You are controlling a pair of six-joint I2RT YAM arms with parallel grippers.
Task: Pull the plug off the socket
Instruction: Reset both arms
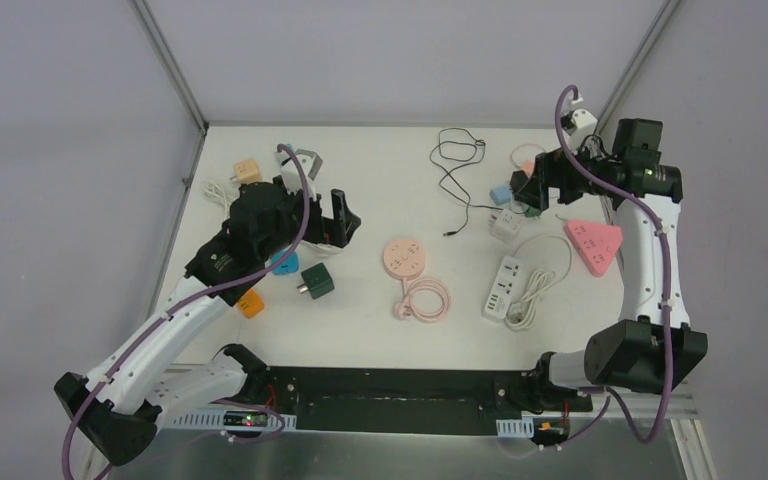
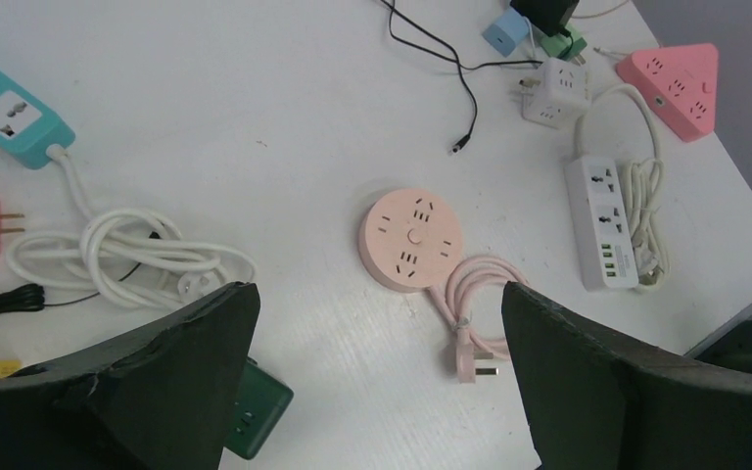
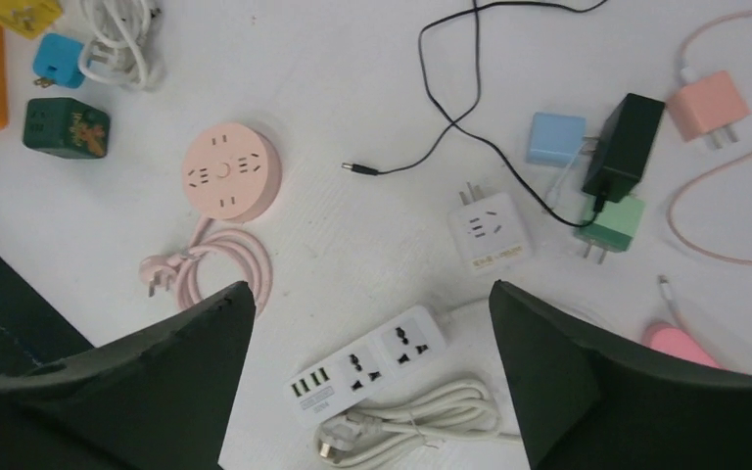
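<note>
Black plug [image 3: 625, 147] sits seated in the green socket [image 3: 609, 227] on the right side of the counter [image 3: 352, 78], just beside a blue cube [image 3: 555, 137]. Right fingers [image 3: 157, 392] hang high near it, spread wide and empty; left fingers [image 2: 157, 392] are likewise wide and empty, well apart from it. Judged stage is approach, nothing gripped: the next move calls for lining up and descending onto the plug, with the socket braced.

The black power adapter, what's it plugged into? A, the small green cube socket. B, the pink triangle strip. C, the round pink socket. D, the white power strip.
A: in the right wrist view the black adapter sits joined to the green cube socket, apart from the other three.
</note>
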